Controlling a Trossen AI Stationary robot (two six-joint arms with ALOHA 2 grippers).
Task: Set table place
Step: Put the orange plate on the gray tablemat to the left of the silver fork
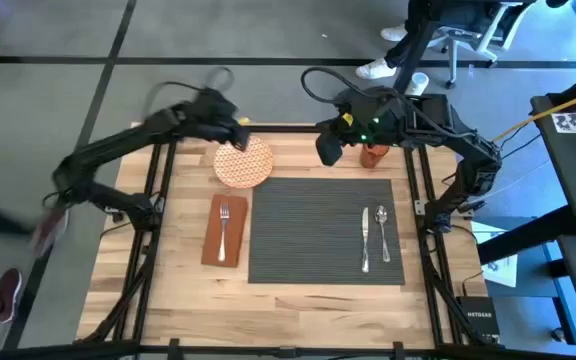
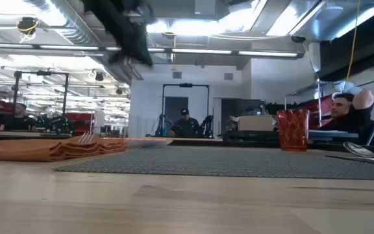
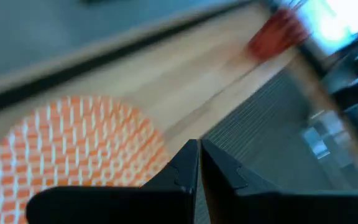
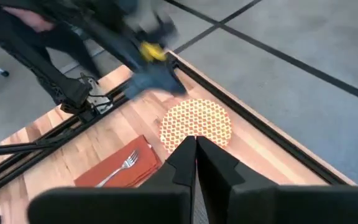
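Note:
The orange-patterned plate (image 1: pixel 243 162) lies flat on the bare wood of the table (image 1: pixel 298 300), just beyond the far left corner of the dark ribbed placemat (image 1: pixel 326 230). Left of the mat, the fork (image 1: pixel 224 222) lies on the brown napkin (image 1: pixel 224 230). The knife (image 1: pixel 365 238) and spoon (image 1: pixel 383 232) rest on the mat's right part. The orange cup (image 1: pixel 373 153) stands upright past the mat's far edge. My left gripper (image 3: pixel 199 155) is shut with nothing in it, raised over the plate's (image 3: pixel 73 149) far rim. My right gripper (image 4: pixel 196 146) is shut, raised beside the cup.
Black rails (image 1: pixel 153 215) run along the table's left and right sides under the arms. A person (image 2: pixel 349 110) sits beyond the table on the right, and an office chair (image 1: pixel 468 30) stands on the floor behind.

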